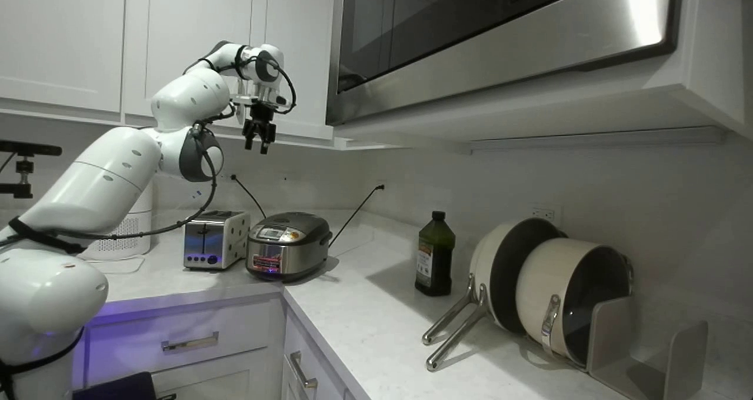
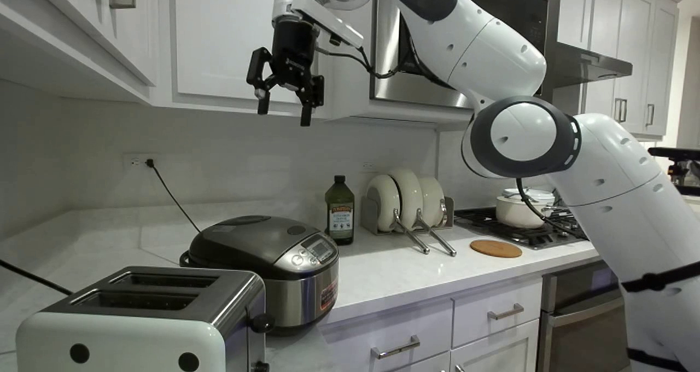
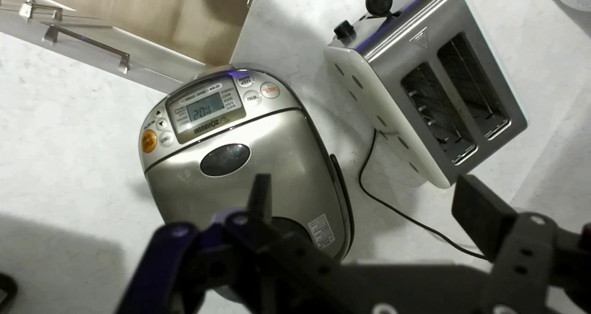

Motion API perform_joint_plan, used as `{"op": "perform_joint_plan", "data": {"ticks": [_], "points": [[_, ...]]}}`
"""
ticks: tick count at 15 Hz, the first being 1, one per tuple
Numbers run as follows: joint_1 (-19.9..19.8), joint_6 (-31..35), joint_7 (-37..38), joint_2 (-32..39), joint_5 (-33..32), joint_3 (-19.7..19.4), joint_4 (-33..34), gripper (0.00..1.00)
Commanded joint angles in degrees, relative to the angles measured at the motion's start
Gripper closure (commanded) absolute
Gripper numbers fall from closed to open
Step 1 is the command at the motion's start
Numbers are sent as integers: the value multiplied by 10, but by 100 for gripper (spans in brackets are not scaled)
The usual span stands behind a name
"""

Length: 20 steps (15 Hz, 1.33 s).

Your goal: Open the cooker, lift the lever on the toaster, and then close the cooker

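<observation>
The cooker stands on the corner counter with its domed silver lid down. Close beside it is the toaster, a boxy metal appliance with spotted white sides and two bread slots; part of it is cut off in an exterior view. Its black lever knob sticks out high on the front panel, above a smaller dial. High over both appliances hangs my gripper, pointing down. Its black fingers are spread wide with nothing between them, touching neither appliance. From the wrist, the left finger overlaps the lid's rear.
A green bottle and pans in a rack stand along the wall. Behind the arm is a white cylinder. Cabinets and a microwave overhang the counter. A power cord runs behind the appliances.
</observation>
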Motion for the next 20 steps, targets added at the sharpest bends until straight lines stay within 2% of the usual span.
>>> {"op": "perform_joint_plan", "data": {"ticks": [1, 14, 15, 20], "points": [[3, -17, -5, -28, 5, -5, -21, 0], [38, -73, 24, -115, -18, -8, -16, 0], [29, -53, 8, -98, -10, -5, -13, 0], [29, -53, 8, -100, -10, -4, -14, 0]]}}
